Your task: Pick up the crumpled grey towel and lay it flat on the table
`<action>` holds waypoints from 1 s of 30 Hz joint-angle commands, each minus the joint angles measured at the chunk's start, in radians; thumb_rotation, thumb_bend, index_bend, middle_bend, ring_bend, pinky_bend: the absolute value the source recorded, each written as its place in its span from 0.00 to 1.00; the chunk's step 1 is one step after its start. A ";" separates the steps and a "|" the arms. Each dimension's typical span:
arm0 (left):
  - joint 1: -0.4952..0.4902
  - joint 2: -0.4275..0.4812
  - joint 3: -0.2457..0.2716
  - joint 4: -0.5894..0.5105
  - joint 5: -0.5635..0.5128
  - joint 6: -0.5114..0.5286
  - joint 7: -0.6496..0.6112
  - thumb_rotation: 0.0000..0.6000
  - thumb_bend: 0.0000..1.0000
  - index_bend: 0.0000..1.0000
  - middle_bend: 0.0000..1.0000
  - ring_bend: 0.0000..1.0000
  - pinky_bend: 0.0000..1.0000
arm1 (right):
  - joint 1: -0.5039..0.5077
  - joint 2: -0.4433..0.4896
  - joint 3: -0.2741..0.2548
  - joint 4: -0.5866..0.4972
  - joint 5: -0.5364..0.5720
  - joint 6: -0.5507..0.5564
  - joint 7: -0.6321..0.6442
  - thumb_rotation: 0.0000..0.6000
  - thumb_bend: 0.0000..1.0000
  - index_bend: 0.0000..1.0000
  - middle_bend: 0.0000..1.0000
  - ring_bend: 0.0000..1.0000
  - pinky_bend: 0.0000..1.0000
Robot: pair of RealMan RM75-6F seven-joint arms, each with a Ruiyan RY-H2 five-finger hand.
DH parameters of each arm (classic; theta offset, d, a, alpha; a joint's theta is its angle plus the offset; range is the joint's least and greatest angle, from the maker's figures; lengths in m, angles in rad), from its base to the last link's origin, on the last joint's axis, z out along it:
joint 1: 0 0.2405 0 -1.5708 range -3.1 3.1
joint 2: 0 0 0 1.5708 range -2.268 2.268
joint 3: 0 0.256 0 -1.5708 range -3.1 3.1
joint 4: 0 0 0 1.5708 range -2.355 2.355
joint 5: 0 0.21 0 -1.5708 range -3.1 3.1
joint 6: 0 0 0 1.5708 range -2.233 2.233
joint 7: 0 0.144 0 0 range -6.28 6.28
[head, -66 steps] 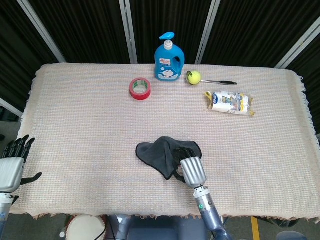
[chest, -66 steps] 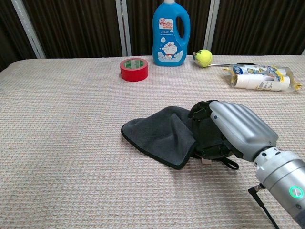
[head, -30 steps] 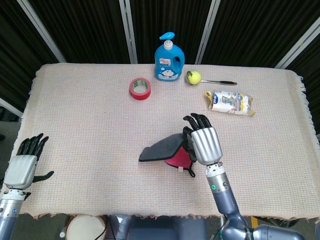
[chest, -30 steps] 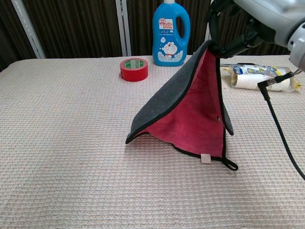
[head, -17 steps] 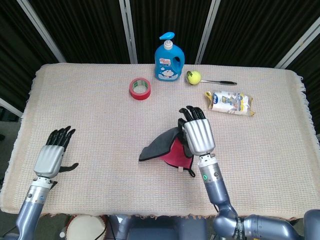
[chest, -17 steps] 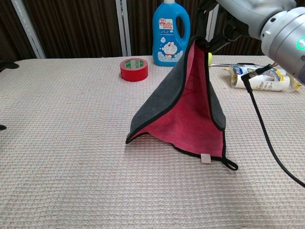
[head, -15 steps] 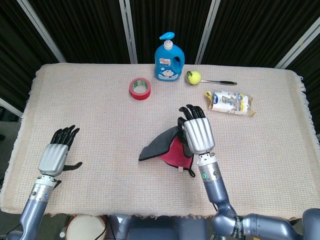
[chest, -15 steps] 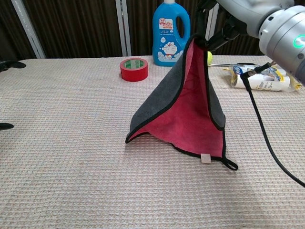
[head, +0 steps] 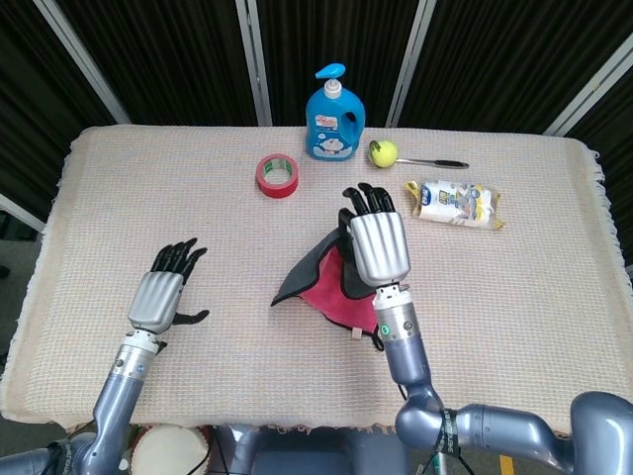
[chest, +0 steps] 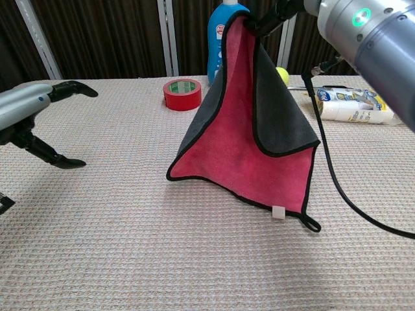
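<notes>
Lift step in hand: grey towel (chest: 259,123) is pinched at one corner by right hand (head: 374,245) fingers, lower hem still touching table (head: 514,297) mid-front. Left hand (head: 161,292) is held empty, fingers spread. Next, a free corner likely needs taking for spreading.

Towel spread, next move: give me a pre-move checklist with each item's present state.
1. Right hand holds the towel by its top corner: ok.
2. Towel's lower edge rests on the table, cloth hanging like a tent: ok.
3. Left hand is free, fingers apart, ready to take a second corner: ok.
4. Left hand has reached the towel: not ok, a clear stretch of table lies between them.
5. Spreading space free of the red tape roll and the blue bottle: ok, both stand farther back.
6. Grip firm enough for pulling: cannot tell.
</notes>
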 commanded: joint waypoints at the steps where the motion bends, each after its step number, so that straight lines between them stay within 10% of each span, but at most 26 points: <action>1: -0.017 -0.040 0.003 0.014 -0.018 0.001 0.018 1.00 0.05 0.13 0.02 0.00 0.02 | 0.021 -0.012 0.013 0.011 0.020 0.009 -0.014 1.00 0.69 0.68 0.32 0.21 0.24; 30: -0.139 -0.325 -0.054 0.315 -0.059 -0.022 -0.067 1.00 0.21 0.28 0.09 0.00 0.08 | 0.064 0.025 -0.017 -0.038 0.040 0.087 -0.015 1.00 0.69 0.69 0.33 0.21 0.24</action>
